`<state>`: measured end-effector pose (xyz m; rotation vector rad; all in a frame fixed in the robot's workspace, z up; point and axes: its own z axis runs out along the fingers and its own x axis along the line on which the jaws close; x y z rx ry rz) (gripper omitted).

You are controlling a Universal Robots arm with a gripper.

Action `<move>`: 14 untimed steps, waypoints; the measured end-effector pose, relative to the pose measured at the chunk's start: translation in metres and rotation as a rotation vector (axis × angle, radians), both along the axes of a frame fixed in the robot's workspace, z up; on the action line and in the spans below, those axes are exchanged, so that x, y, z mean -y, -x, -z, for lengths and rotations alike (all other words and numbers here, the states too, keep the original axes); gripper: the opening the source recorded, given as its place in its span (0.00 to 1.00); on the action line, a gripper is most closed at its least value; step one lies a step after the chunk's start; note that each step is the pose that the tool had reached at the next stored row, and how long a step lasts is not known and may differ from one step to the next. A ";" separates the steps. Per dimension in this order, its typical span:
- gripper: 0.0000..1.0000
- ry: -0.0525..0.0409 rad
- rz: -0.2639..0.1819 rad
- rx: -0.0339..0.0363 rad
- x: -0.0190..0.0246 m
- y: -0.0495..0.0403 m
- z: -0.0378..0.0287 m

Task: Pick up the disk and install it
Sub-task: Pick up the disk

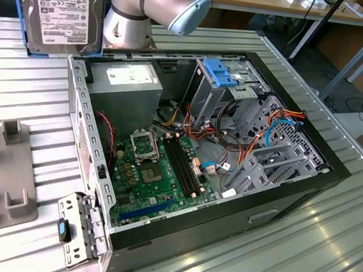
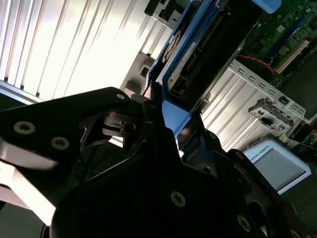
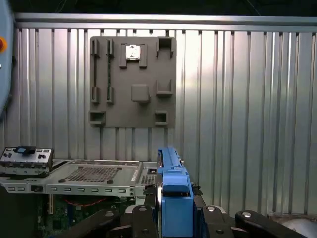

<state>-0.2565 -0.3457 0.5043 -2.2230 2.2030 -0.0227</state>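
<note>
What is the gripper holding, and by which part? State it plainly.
The black gripper holds the flat rectangular disk framed by bright blue plastic rails. It is clamped on the blue rail at one edge of the disk.

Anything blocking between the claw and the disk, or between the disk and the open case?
Nothing between them: the claw is shut on the blue rail of the disk. The case is open upward with nothing visible across it; loose orange and blue cables lie near the drive cages inside.
</note>
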 end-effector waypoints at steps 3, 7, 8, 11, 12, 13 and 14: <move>0.37 0.0000 0.000 0.0000 0.0000 -0.0252 0.0000; 0.37 0.0000 0.000 0.0000 -0.0001 -0.0634 0.0000; 0.37 0.0000 0.000 0.0000 -0.0001 -0.0684 0.0000; 0.37 0.0000 0.000 0.0000 -0.0001 -0.0894 0.0000; 0.37 0.0000 0.000 0.0000 -0.0001 -0.0933 0.0000; 0.37 0.0000 0.000 0.0000 -0.0001 -0.1016 0.0000; 0.37 0.0000 0.000 -0.0001 -0.0001 -0.1095 0.0000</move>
